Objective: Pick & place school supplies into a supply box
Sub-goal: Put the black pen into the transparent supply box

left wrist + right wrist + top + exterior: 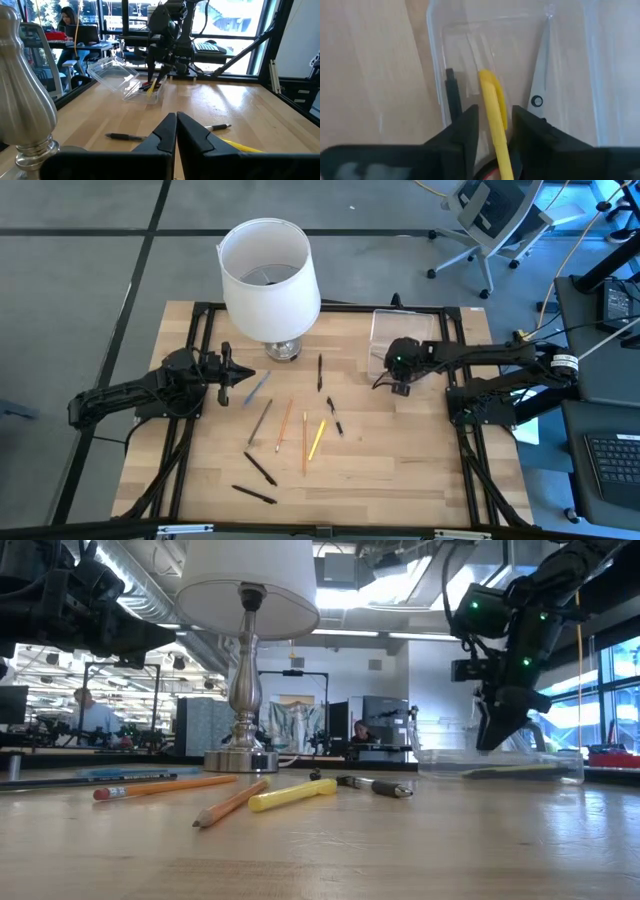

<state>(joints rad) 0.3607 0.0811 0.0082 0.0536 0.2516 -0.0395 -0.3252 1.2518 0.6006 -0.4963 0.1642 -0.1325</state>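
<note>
The supply box (405, 325), clear and shallow, sits near the table's far right, with its lid tilted up in the left wrist view (117, 77). Inside it lie a black pen (452, 95) and scissors (540, 75). My right gripper (398, 380) hangs over the box's near left corner, opening around a yellow pen (492, 100). My left gripper (240, 375) is shut and empty, beside the lamp base (282, 350). Several loose pencils and pens lie flat mid-table, among them a yellow one (316, 438) and an orange one (284, 426). My right gripper has the yellow pen's upper part (499, 145) loose between its two fingers, coming from above and pointing down. The pen runs along the fingers and slants below them (151, 89). Its lower end (487, 77) reaches inside the box; whether it touches the floor cannot be told.
A tall lamp with a white shade (268, 270) stands at the table's far middle, left of the box. Black pens (260, 468) lie toward the near edge. Bare wood shows along the table's near right. People sit at desks in the room beyond.
</note>
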